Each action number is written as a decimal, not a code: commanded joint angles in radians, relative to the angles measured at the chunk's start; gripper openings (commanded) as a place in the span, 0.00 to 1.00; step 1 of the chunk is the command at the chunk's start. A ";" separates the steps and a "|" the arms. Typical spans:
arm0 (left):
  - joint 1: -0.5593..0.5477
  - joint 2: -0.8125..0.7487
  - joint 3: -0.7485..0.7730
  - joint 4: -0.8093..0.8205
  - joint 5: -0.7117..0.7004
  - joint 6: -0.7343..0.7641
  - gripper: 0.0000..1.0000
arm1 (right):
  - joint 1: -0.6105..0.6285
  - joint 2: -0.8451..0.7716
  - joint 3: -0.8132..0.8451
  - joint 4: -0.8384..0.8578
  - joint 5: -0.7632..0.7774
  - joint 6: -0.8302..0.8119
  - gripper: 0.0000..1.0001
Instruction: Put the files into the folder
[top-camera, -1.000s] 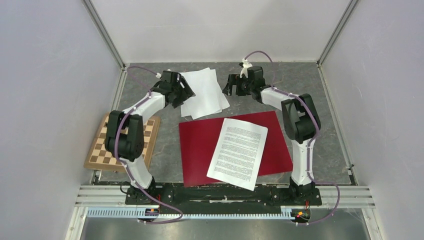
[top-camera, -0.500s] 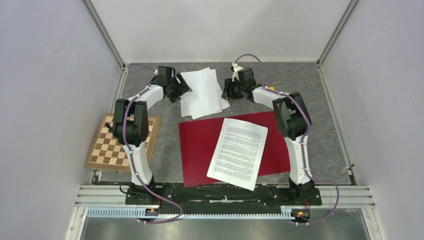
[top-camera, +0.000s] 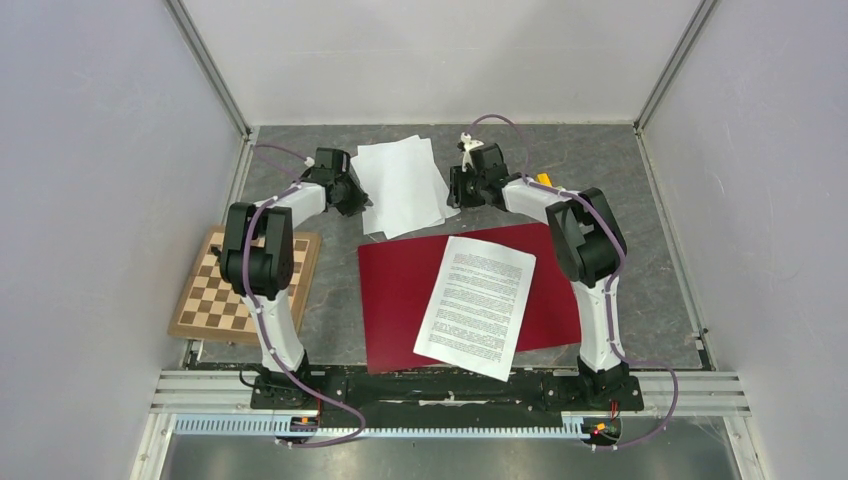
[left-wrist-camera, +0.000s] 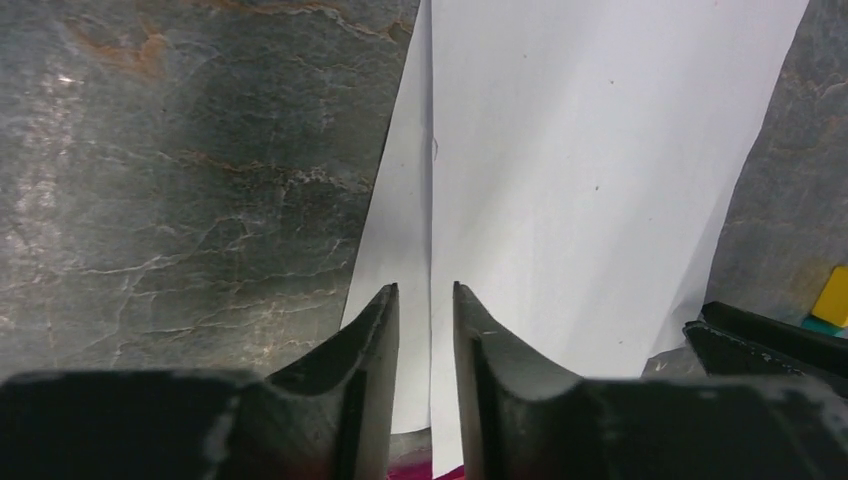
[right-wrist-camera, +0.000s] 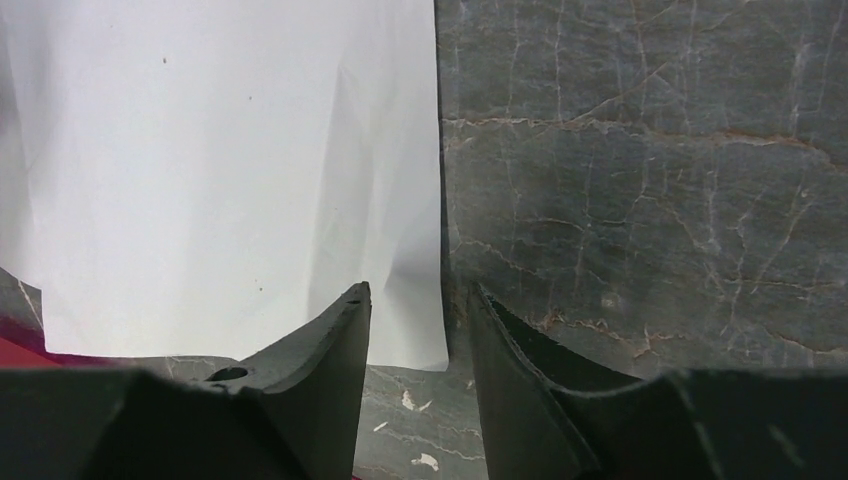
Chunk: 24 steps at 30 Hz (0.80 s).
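The red folder (top-camera: 395, 300) lies open in the middle of the table, with a printed sheet (top-camera: 476, 305) slanted across it. Behind it lie the blank files (top-camera: 402, 187), overlapping loosely. My left gripper (top-camera: 358, 197) is low at their left edge; in the left wrist view its jaws (left-wrist-camera: 425, 288) stand a narrow gap apart over the overlapping sheet edges (left-wrist-camera: 560, 180). At the right edge sits my right gripper (top-camera: 453, 190). Its jaws (right-wrist-camera: 418, 288) are wider apart, and the near corner of the sheets (right-wrist-camera: 230, 190) lies between the fingertips.
A wooden chessboard (top-camera: 240, 290) lies at the left beside the left arm. A small yellow object (top-camera: 541, 180) sits behind the right arm. White walls and metal rails enclose the grey stone tabletop (top-camera: 640, 250).
Both grippers have dropped closer to the blank sheets, one on each side, and both pairs of jaws have narrowed. The sheets and the folder lie where they were.
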 joint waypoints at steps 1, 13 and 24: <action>-0.001 -0.056 -0.025 -0.001 -0.046 -0.026 0.29 | 0.024 -0.025 -0.035 -0.078 0.043 -0.012 0.43; -0.037 -0.035 -0.033 -0.049 -0.098 -0.049 0.02 | 0.026 -0.031 -0.044 -0.089 0.037 0.023 0.25; -0.067 -0.037 -0.052 -0.086 -0.119 -0.105 0.02 | 0.026 -0.103 -0.049 -0.076 -0.052 0.084 0.07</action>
